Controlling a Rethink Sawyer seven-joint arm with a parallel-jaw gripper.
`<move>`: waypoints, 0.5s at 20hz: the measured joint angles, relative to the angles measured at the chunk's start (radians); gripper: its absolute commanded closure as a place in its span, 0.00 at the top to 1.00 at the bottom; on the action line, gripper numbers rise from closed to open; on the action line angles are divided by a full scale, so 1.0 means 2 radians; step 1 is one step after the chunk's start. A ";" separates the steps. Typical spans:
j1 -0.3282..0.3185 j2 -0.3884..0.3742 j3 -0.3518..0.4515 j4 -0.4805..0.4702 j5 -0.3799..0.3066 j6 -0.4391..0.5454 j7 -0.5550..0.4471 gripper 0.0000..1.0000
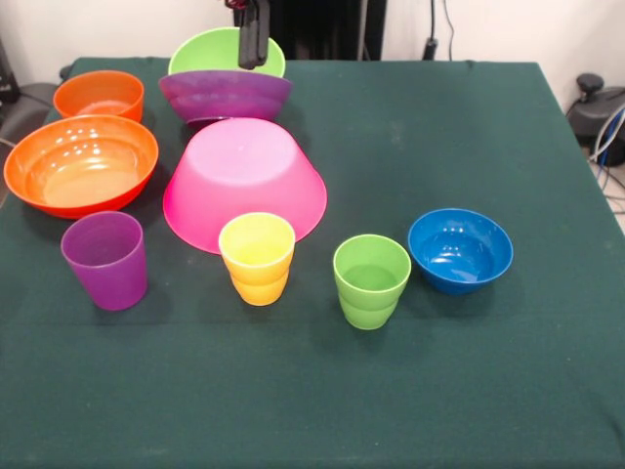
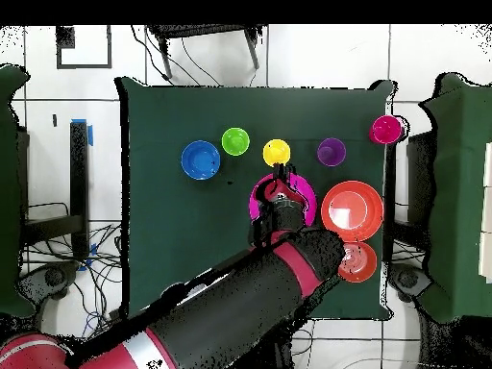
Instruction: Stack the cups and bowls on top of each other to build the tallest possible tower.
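A dark tool [image 1: 252, 39] comes down over the rim of a lime green glossy plastic bowl [image 1: 220, 51]. That bowl sits nested inside a purple ribbed plastic bowl [image 1: 225, 95], near the far edge of the green-covered table [image 1: 439, 117]. I cannot tell whether the tool is clenched on a rim or closed on nothing. The purple bowl tilts slightly, and its base is partly hidden behind the big pink plastic bowl [image 1: 244, 181]. The pink bowl lies upside down just in front of it, so I cannot tell whether the two touch.

In the front view, a small orange plastic bowl [image 1: 99, 95] and a large orange plastic bowl [image 1: 81, 164] stand upright by the table's left edge. In a row nearer the front edge stand a purple plastic tumbler [image 1: 105, 259], a yellow ribbed tumbler [image 1: 257, 258], a green ribbed tumbler [image 1: 371, 280] and a small blue plastic bowl [image 1: 460, 249], each apart from the next.

Only the overhead view shows a magenta plastic tumbler [image 2: 386, 129], at a corner of the table on the side away from the robot's base. There the red and black arm [image 2: 240, 307] covers the green and purple bowls, and only slivers of the pink bowl show beside the tool.
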 measured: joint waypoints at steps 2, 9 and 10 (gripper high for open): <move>0.000 -0.002 0.003 0.000 -0.005 0.003 0.000 0.00; 0.000 -0.005 0.016 0.001 -0.032 0.009 0.000 1.00; 0.000 -0.005 0.016 0.002 -0.032 0.009 0.000 1.00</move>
